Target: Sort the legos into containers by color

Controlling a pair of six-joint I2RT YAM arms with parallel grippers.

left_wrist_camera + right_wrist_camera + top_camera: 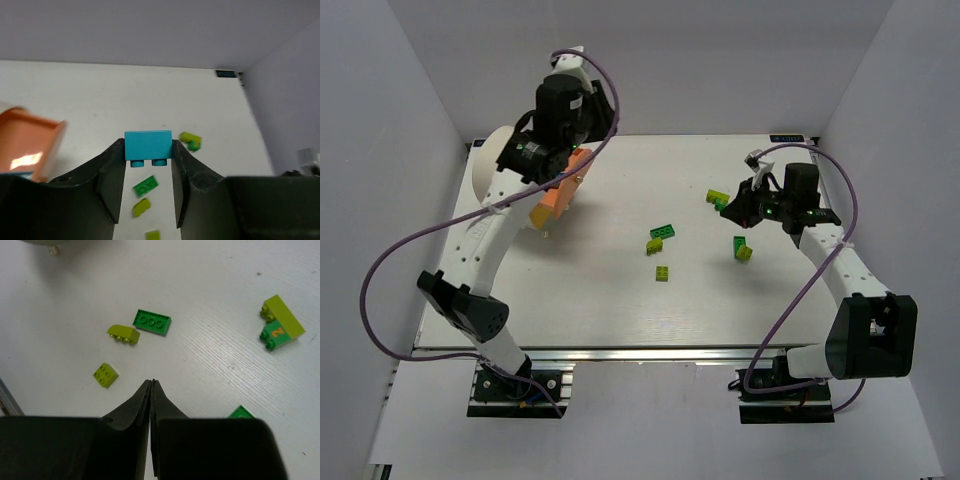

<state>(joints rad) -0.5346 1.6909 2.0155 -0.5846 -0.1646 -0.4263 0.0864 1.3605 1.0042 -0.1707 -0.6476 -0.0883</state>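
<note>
My left gripper [148, 150] is shut on a cyan lego [148, 144] and holds it in the air. In the top view it [578, 160] hangs over an orange tray [557, 195] that sticks out of the cream-white drum [488, 170]. The tray [27, 147] lies to the left of the held brick. My right gripper [151, 382] is shut and empty above the table. Ahead of it lie a flat green lego [152, 321], a yellow-green slope [123, 333] and a yellow-green square [105, 375].
A yellow-green lego [283, 315] and a green one marked 2 [276, 335] lie together at the right. Another green lego [241, 413] peeks out beside the right finger. In the top view a green and yellow-green pair [742, 247] lies near my right gripper [733, 208].
</note>
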